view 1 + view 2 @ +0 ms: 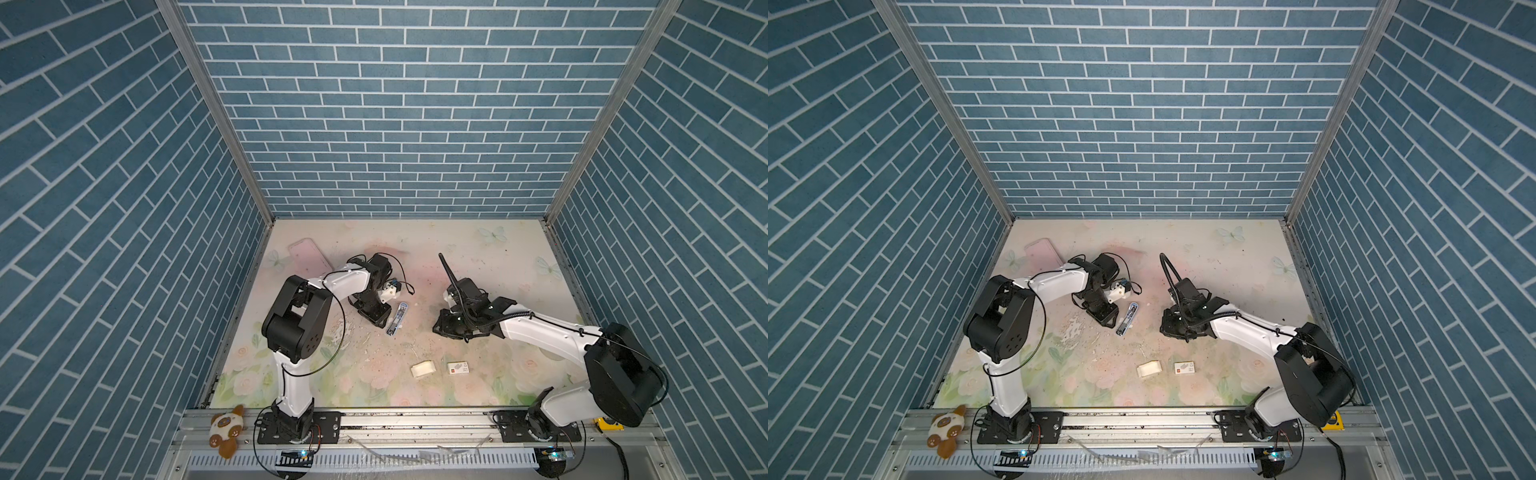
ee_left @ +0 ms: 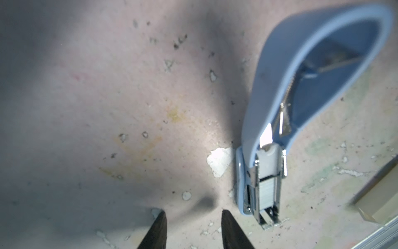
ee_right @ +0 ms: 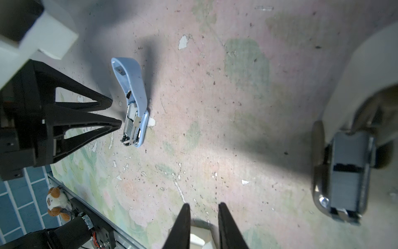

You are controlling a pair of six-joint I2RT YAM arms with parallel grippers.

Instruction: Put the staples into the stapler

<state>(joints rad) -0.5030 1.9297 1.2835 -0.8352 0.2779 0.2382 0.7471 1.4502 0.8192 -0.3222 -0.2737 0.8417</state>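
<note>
**Inspector:** What are you seeing at the left?

**Operator:** I am watching the left gripper [image 3: 116, 112]. Its jaws are standing spread, with nothing between them. Its tips are pointing at the stapler [image 3: 133, 103], just beside its front end.

**Inspector:** And the stapler itself?

**Operator:** It is lying on the table [image 1: 478, 257] near the middle, with its blue lid standing open. The staples [image 2: 267, 191] are sitting in the bared metal channel. They are showing as a silvery strip just beside the left tips and well apart from the right arm.

**Inspector:** The right side?

**Operator:** The right gripper [image 3: 204, 205] is hanging over the table, jaws parted and gripping nothing. Through the gap I am seeing the white card tray [image 1: 424, 368]. It is lying nearer the front edge, apart from the tips in both top views. The red-marked sleeve [image 1: 458, 368] is lying just to the tray's right, not touching it. I cannot tell whether any strips are lying in the tray.
</note>
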